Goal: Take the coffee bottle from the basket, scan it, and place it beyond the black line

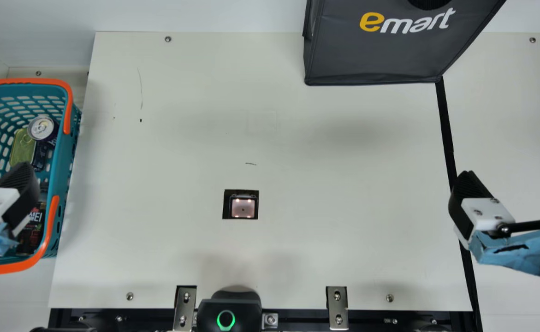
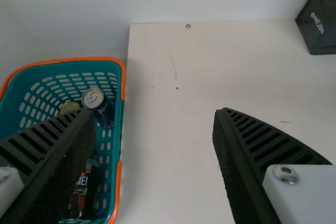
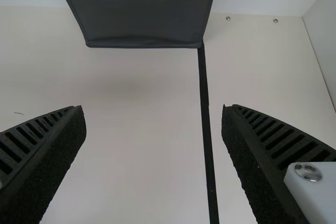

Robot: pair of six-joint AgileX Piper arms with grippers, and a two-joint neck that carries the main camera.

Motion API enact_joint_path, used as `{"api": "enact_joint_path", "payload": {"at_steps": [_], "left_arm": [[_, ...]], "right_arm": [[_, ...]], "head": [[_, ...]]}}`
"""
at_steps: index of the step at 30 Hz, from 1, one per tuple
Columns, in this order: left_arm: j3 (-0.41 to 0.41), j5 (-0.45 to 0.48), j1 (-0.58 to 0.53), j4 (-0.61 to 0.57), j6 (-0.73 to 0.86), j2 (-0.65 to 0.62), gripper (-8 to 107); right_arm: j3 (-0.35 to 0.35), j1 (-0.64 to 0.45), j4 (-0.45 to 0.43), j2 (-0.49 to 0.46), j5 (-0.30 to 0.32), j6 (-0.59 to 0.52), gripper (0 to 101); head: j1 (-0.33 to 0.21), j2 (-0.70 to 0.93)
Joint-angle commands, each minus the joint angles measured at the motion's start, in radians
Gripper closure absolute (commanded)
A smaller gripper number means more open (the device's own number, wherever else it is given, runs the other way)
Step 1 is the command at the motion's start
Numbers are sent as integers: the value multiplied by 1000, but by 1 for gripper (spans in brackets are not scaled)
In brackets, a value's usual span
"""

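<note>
Inside the basket [image 1: 61,161] on your left is what looks like the coffee bottle [image 2: 82,190], dark and partly hidden, with a can [image 2: 100,103] in there too. Your left gripper [image 1: 18,191] hovers over the basket, fingers spread and holding nothing. To the right of the scanner [image 1: 243,207], your right gripper [image 1: 512,177] hangs near the black line [image 1: 446,129], also open and empty.

In the main view, the cream table [image 1: 343,230] looks smooth and mostly matt, with bare metal brackets at seven [image 1: 186,308] and five o'clock [image 1: 337,308]. The basket [image 1: 63,157] at nine o'clock appears to be smooth moulded plastic and holds a can [image 1: 42,127] with a shiny metal top. Between one and two o'clock, the dark bag [image 1: 366,57] resembles smooth coated cloth; the black line [image 1: 446,124] near three looks matt.
</note>
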Motion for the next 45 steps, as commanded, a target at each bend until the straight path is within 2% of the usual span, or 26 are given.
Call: {"api": "enact_joint_path", "payload": {"at_steps": [1,15,35,45], "left_arm": [[0,0,0,0,0,0,9],[0,0,0,0,0,0,9],[26,-4,14,33,-22,-1,9],[59,-47,113,61,-26,21,9]], "right_arm": [[0,0,0,0,0,0,11],[0,0,0,0,0,0,11],[0,0,0,0,-1,0,11],[0,0,0,0,-1,0,11]], "head": [[-27,25],[-27,351],[-27,351],[-27,351]]}}
